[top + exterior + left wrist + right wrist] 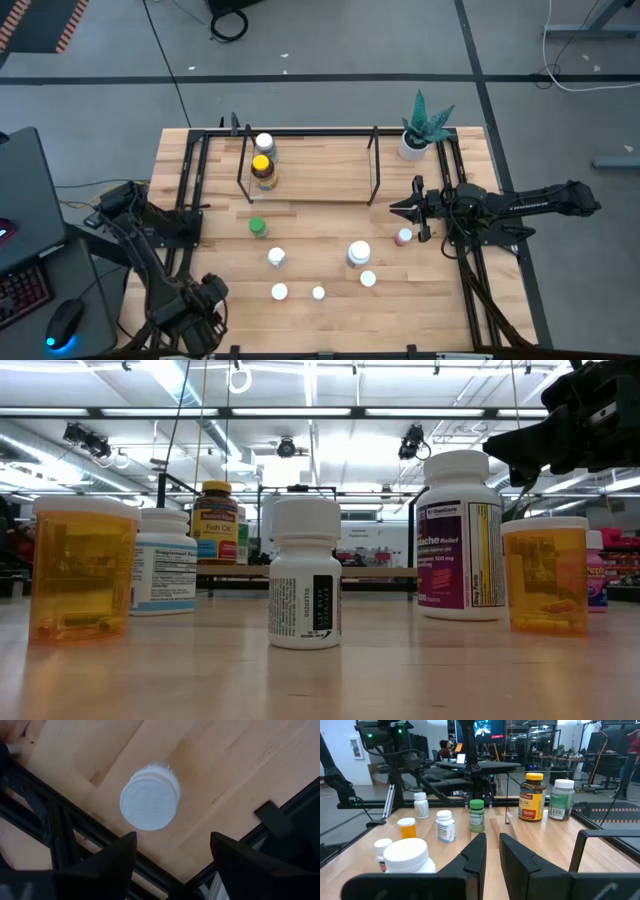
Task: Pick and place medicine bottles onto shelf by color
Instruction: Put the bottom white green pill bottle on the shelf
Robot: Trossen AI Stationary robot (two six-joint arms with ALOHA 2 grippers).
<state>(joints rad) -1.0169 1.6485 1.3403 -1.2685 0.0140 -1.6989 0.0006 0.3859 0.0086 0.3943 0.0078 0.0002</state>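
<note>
My left gripper [172, 837] is open and points down at the table's near left corner [205, 300]. A white-capped medicine bottle [150, 795] stands upright on the wood below it, ahead of the fingertips and untouched. The arm hides this bottle in the high view. The shelf [310, 185] at the far side bears a white-capped bottle [264, 143] and a yellow-capped one [262, 165]. A green-capped bottle [258, 227], a pink-capped one [403, 237] and several white-capped ones [358, 253] stand on the table. My right gripper [395, 208] waits slightly open and level at the right.
A potted plant [425, 125] stands at the far right corner. Black frame rods [75, 835] run along the table's left edge close to my left gripper. Two amber bottles [82, 565] [545, 575] and a large white one [460, 535] stand near the front.
</note>
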